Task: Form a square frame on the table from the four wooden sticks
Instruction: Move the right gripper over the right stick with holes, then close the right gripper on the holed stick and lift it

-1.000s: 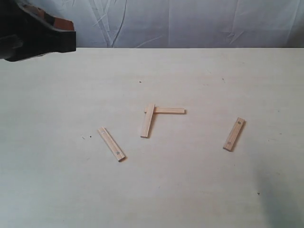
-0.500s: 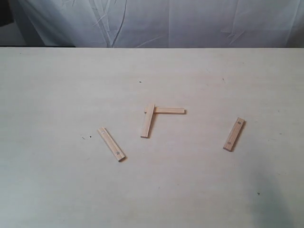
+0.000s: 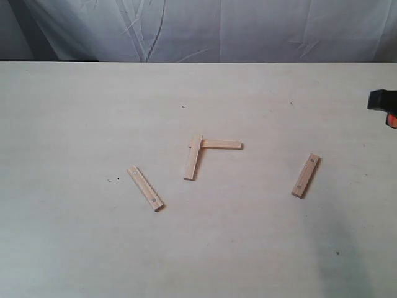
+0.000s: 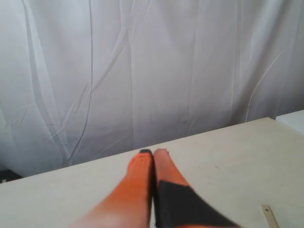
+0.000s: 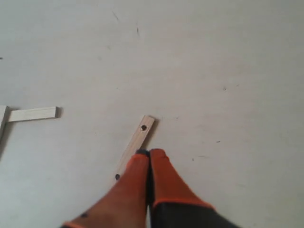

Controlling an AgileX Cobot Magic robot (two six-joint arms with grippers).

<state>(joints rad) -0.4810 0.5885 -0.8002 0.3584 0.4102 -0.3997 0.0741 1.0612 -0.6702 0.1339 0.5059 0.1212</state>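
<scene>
On the tabletop (image 3: 74,248), the left stick (image 3: 146,188) is lying diagonally, near end rightward; the right stick (image 3: 306,176) is slanting oppositely. Behind, the centre stick (image 3: 193,158) is running near-to-far, meeting a crosswise stick (image 3: 222,144). The left claw (image 4: 153,152) and right claw (image 5: 150,153) are sitting fully closed, gripping nothing.

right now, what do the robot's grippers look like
Both look alike. The left gripper has two slim orange fingers tapering to rounded tips, and a black section nearer the wrist. The right gripper has the same orange fingers over black. No cables or markings show.
</scene>
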